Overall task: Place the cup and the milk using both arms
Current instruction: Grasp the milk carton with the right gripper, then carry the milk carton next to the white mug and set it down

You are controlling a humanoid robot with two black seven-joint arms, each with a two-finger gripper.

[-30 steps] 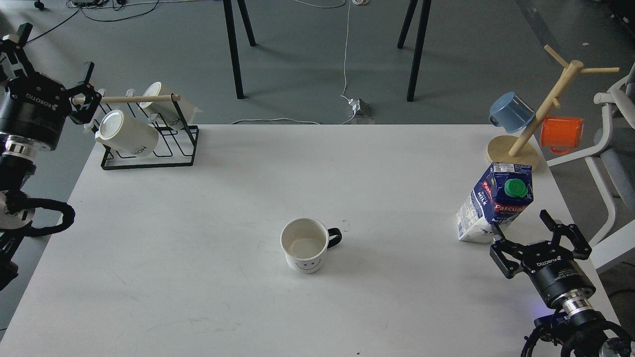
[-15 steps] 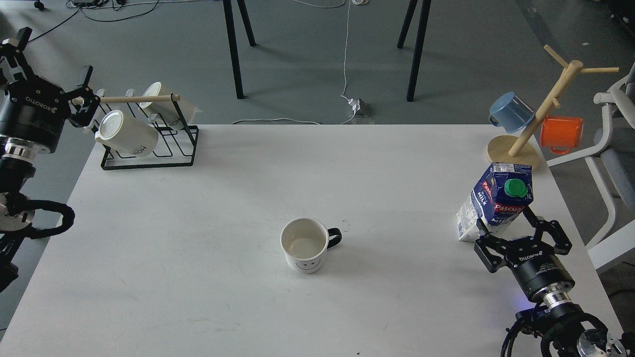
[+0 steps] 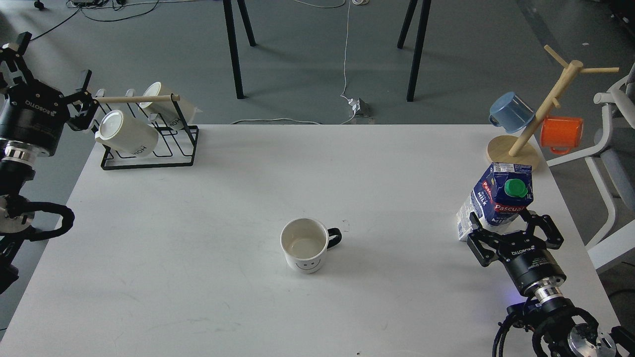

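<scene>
- Your right claw (image 3: 507, 229) is sitting wide open around the base of the milk (image 3: 496, 201), near the right edge of the tabletop (image 3: 198, 238); nothing is gripped yet
- Your left claw (image 3: 47, 84) is hanging spread and empty off the far left, well apart from the cup (image 3: 306, 245), which is standing mid-tabletop
- Both grasps and both placements are looking undone

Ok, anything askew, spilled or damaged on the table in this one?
Nothing spilled. The milk carton near the right edge stands upright, with the right gripper, fingers spread, at its base. The cup stands upright and empty mid-table. The left gripper is off by the mug rack.
</scene>
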